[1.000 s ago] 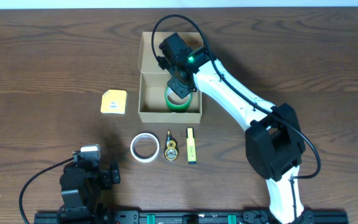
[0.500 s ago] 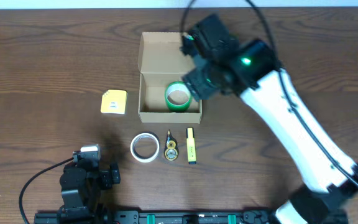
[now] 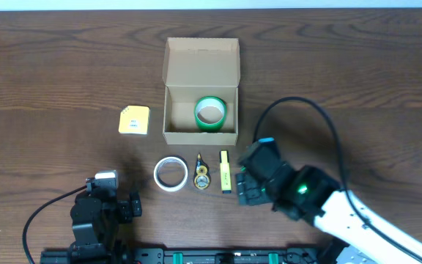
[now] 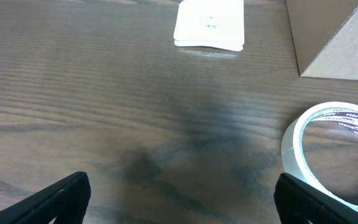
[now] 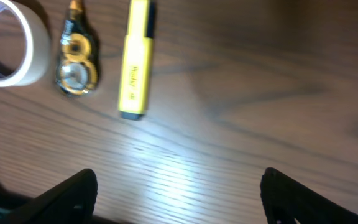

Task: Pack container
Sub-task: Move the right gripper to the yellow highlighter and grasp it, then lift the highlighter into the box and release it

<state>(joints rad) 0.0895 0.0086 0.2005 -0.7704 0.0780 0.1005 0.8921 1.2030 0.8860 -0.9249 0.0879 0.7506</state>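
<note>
The container [image 3: 168, 110], a tan cardboard box with its lid flap open to the far side, holds a green tape roll [image 3: 211, 114]. In front of it lie a white tape roll [image 3: 171, 174], a correction tape dispenser [image 3: 201, 174] and a yellow highlighter [image 3: 226, 171]. My right gripper [image 3: 244, 187] hovers open and empty just right of the highlighter [image 5: 135, 62], its fingertips wide apart over bare wood [image 5: 176, 193]. My left gripper [image 4: 182, 199] rests open and empty at the near left edge, with the white roll [image 4: 328, 155] to its right.
A small yellow square pad [image 3: 134, 120] lies left of the box and shows again in the left wrist view [image 4: 209, 25]. The box corner [image 4: 334, 37] stands at that view's top right. The right arm's cable arcs over the table's right side.
My right gripper let go of the green tape roll inside the box, opened, and swung back to the near side beside the highlighter. The left arm has not moved.
</note>
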